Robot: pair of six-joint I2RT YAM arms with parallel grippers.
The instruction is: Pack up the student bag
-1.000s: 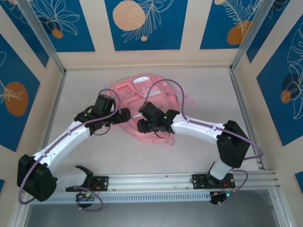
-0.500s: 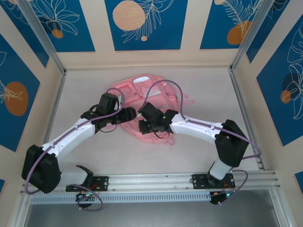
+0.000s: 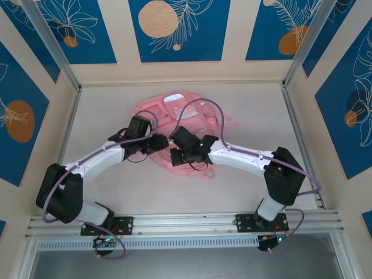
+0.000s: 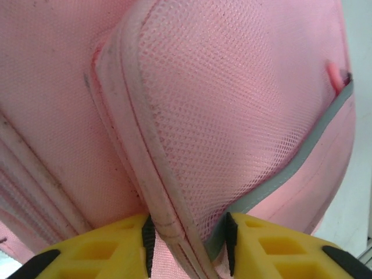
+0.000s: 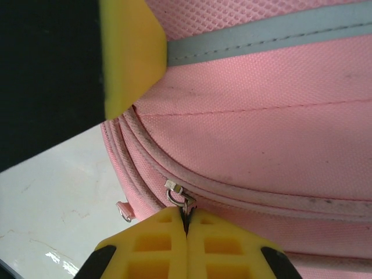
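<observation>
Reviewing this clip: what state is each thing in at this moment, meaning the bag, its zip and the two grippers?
student bag: lying flat on the table, with both grippers on it.
zipper pull: pinched at its tab; the zip looks closed along the stretch beside it.
left gripper: closing on a raised seam at the mesh pocket edge.
right gripper: shut on the zipper pull.

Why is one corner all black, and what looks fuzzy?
Right wrist view: that corner is a dark, featureless shape beside a yellow block; the student bag weave and the zipper pull in the right gripper are sharp. Left wrist view: mesh crisp, yellow fingers slightly soft. Top view: even light, faint shadows under the arms, bag pale.
</observation>
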